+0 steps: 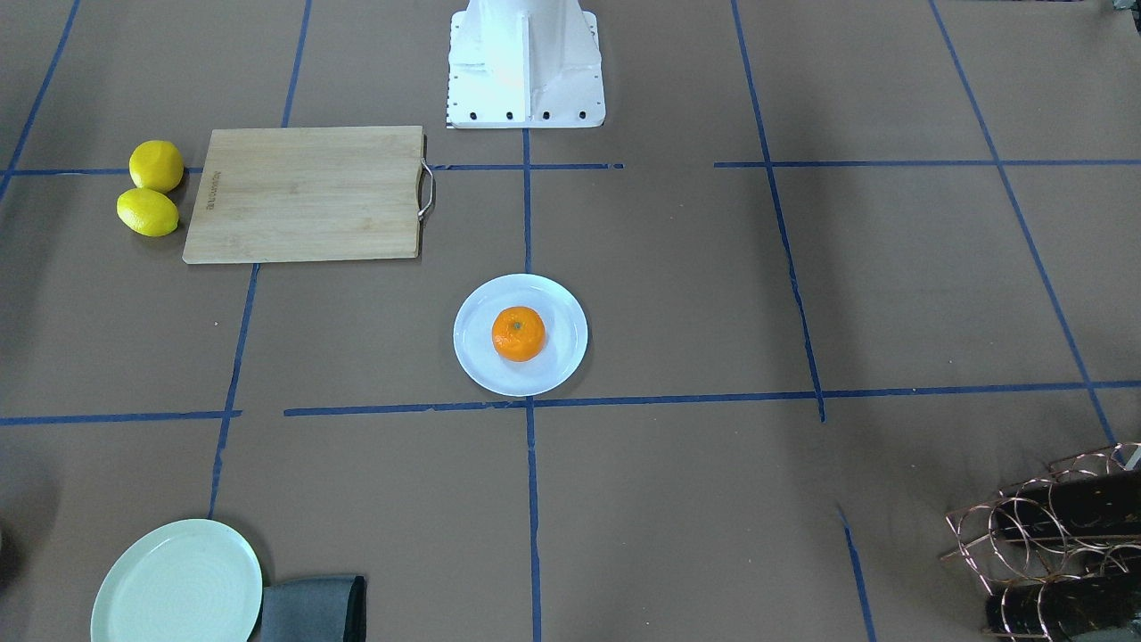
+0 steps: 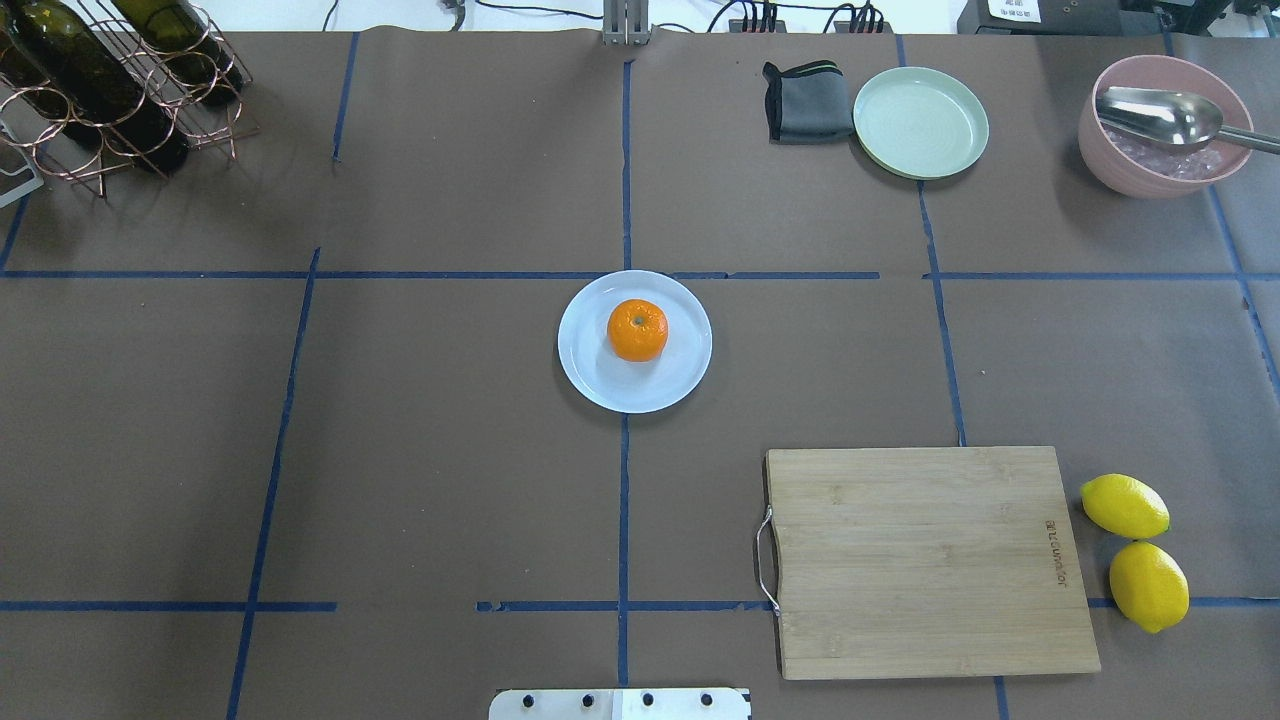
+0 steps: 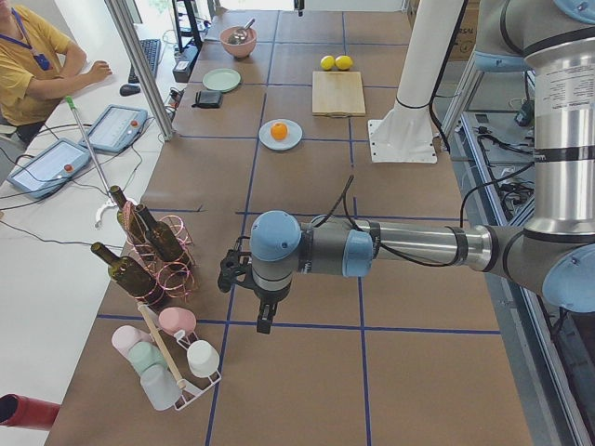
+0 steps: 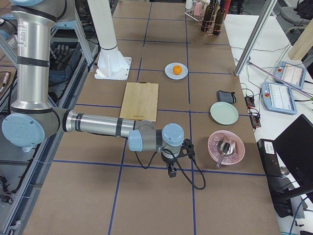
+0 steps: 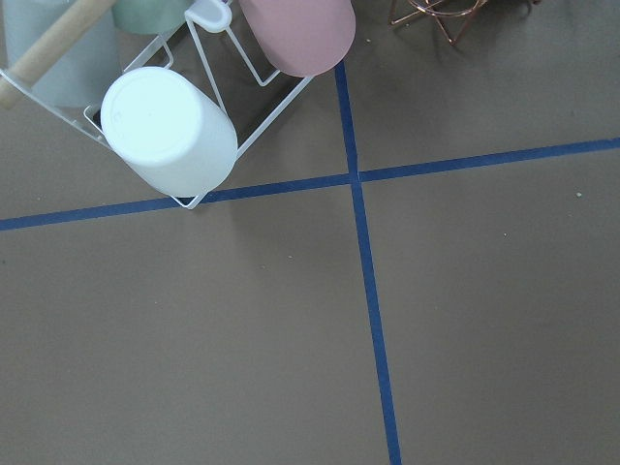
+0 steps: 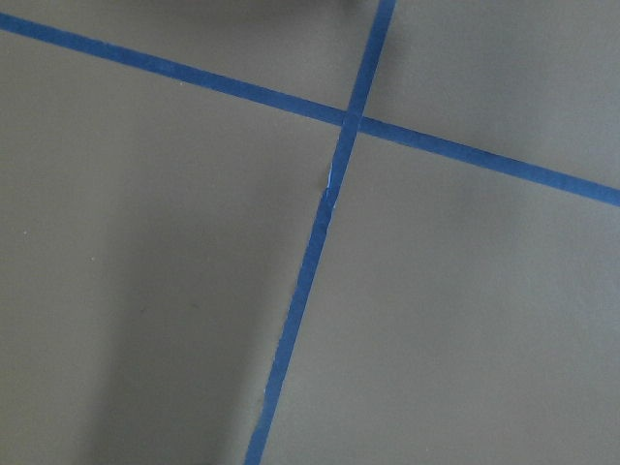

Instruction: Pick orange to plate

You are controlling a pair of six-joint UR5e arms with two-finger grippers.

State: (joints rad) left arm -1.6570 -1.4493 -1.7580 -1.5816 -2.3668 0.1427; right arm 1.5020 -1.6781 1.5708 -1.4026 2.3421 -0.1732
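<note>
The orange [image 2: 637, 329] sits upright, stem dot up, in the middle of the white plate [image 2: 600, 390] at the table's centre; the front-facing view shows the same orange [image 1: 518, 333] on the plate [image 1: 557, 374]. No gripper shows in the overhead or front views. My left gripper [image 3: 264, 320] hangs over bare table far from the plate, near the cup rack. My right gripper [image 4: 171, 170] hangs over the opposite end, beside the pink bowl. I cannot tell whether either is open or shut. The right wrist view shows only brown table and blue tape.
A wooden cutting board [image 2: 930, 560] lies near the robot's right, with two lemons [image 2: 1135, 550] beside it. A pale green plate [image 2: 920, 122], grey cloth [image 2: 805, 100] and pink bowl with spoon [image 2: 1165, 125] are at the far right. A bottle rack [image 2: 110, 80] stands far left; a cup rack [image 5: 184, 126] lies under the left wrist.
</note>
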